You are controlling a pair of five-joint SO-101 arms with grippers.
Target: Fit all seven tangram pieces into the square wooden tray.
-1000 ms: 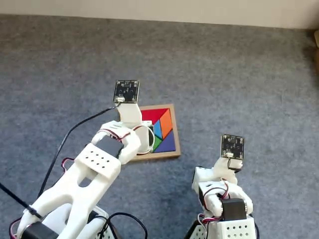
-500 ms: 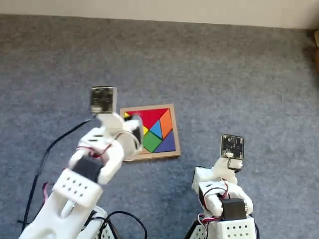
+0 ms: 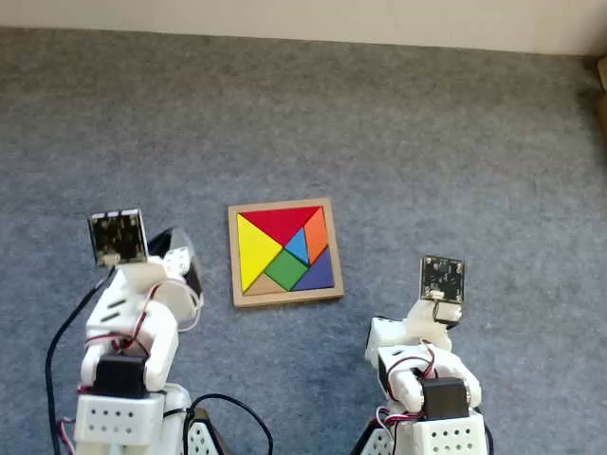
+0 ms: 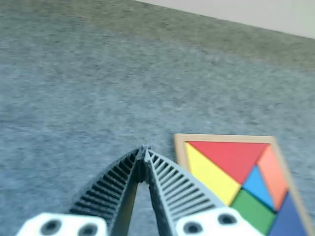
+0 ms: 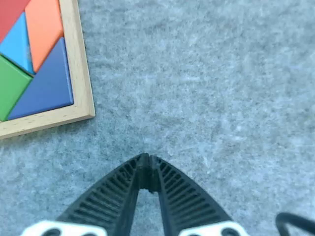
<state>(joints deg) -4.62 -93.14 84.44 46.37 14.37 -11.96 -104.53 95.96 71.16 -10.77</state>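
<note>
Currently the left claw (image 4: pixel 143 150) and right claw (image 5: pixel 146 158) are pinched together, empty. Hold them clear of the tray (image 3: pixel 285 298) at worktop centre; confirm its tan corner holds a piece.

Bright, even, diffuse light; faint soft shadow along tray (image 3: pixel 285 298) edge on carpet (image 3: pixel 455 123).

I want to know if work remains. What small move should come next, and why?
Probably none: keep both arms back. The tray looks filled with coloured pieces, though one tan corner is unclear; the left fingers and right fingers are shut, apart from it.
</note>
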